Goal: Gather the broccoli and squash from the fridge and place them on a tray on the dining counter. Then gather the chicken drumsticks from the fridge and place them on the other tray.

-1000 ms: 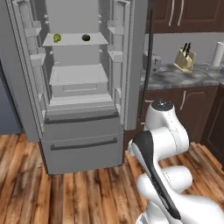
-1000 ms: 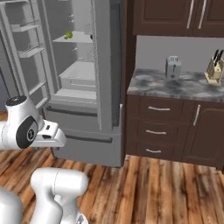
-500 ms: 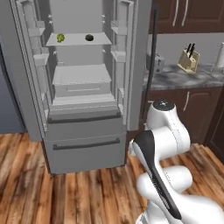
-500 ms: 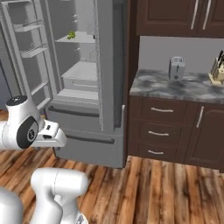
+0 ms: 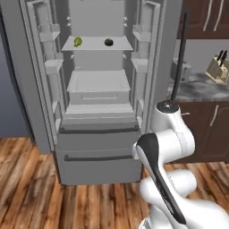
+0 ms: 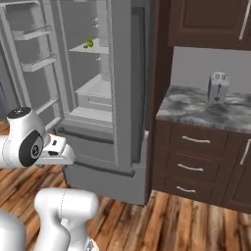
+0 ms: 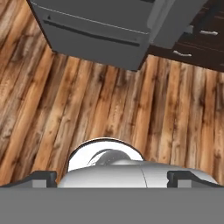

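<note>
With the base rolled closer, the open fridge looms larger, the broccoli on its shelf at the frame's upper left, while the gripper, jaws spread wide and empty, points at the wood floor.

The white arm is folded up close over its base, elbow raised and forearm angled down. The claw points at the floor, its two dark fingertips spread wide, holding nothing.
</note>
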### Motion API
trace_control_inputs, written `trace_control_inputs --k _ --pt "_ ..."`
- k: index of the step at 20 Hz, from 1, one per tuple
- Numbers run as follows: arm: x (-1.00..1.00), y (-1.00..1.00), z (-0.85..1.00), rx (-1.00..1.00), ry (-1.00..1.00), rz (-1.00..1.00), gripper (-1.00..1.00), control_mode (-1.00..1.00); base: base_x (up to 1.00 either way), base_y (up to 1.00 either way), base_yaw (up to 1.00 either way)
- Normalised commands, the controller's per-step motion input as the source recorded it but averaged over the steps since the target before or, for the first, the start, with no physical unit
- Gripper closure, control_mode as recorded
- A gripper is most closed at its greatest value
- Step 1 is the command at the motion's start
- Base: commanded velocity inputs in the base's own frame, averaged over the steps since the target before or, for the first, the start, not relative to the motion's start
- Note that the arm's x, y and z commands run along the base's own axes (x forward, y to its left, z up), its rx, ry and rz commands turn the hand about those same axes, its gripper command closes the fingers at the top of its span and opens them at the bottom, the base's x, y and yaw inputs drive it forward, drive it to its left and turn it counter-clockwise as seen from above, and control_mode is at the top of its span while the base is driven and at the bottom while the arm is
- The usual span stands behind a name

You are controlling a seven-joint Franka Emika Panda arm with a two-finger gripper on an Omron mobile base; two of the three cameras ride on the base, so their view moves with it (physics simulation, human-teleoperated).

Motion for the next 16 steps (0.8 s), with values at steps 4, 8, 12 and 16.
trace_control_inputs --k 4,8,12,16 --pt "0.00 0.00 0.00 0.00 0.00 0.00 -1.00 1.00 0.81 0.24 0.03" --pt "0.00 0.00 0.00 0.00 0.00 0.00 -1.00 1.00 0.31 0.48 -0.03" --pt "0.00 0.00 0.00 0.00 0.00 0.00 -1.00 1.00 0.37 0.63 -0.11" --pt "0.00 0.00 0.00 0.00 0.00 0.00 -1.00 1.00 0.49 0.34 -0.18"
